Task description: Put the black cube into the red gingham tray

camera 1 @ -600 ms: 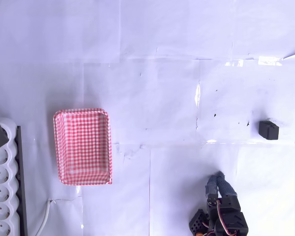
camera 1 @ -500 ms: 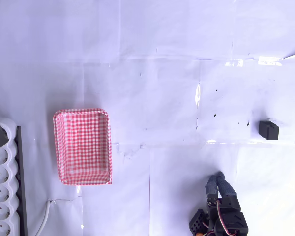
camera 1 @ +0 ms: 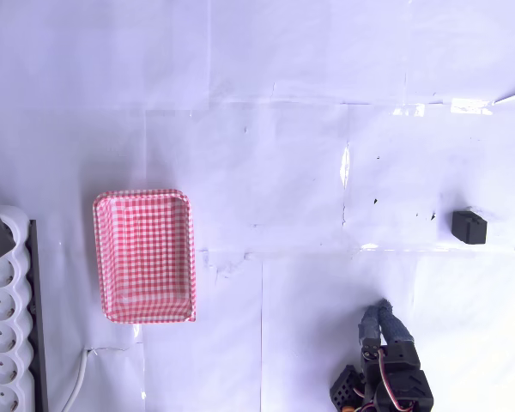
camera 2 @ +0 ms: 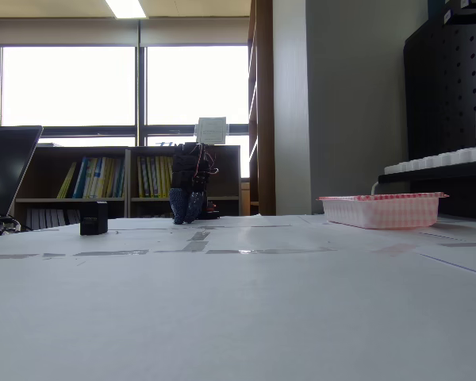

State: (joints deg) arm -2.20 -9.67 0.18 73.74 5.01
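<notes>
Nothing had changed over the last half second: arm, cube and tray sat exactly where they had been, so the task was not yet under way. In the overhead view the gripper [camera 1: 381, 313] pointed up the picture from the bottom edge, low over the white papered surface [camera 1: 283, 154], its fingers drawn together and holding nothing. The black cube [camera 1: 469, 227] rested on the surface up and to the right of the gripper, apart from it and untouched. The red gingham tray [camera 1: 144, 255] lay far across on the left, empty, with a white power strip [camera 1: 4, 343] just beyond its left side.

In the fixed view the cube [camera 2: 94, 217] stood left of the gripper [camera 2: 187, 208], and the tray [camera 2: 381, 210] well off to the right. By my judgement the reach toward the cube had still to begin; the whole carry across to the tray remained.
</notes>
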